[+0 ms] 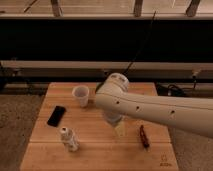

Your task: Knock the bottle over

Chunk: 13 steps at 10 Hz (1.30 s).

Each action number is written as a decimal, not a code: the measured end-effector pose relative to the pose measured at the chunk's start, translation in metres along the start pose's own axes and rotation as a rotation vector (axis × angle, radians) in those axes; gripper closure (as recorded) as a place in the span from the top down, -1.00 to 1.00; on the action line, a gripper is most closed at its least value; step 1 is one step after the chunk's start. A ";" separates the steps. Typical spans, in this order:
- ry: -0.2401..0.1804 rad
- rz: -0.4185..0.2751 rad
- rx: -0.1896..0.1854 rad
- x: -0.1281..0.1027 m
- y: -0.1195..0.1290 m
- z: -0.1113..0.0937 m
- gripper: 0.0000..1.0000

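Note:
The bottle [70, 138] is small and whitish with a pale cap and a light label band. It stands upright on the front left part of the wooden table [100, 155]. My gripper [120, 131] hangs from the big white arm [150, 107] over the table's middle, to the right of the bottle and apart from it. The wider translucent white cup [81, 95] stands at the back, behind the bottle.
A black phone [56, 115] lies flat at the left, behind the bottle. A dark red pen-like object [144, 136] lies at the right of the gripper. A green bowl is mostly hidden behind the arm. Dark windows and a rail run behind the table.

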 end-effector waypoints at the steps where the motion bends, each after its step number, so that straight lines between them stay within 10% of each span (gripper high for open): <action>1: -0.002 -0.002 0.004 -0.004 -0.003 0.001 0.42; 13: -0.046 -0.120 0.023 -0.041 0.005 0.029 -0.35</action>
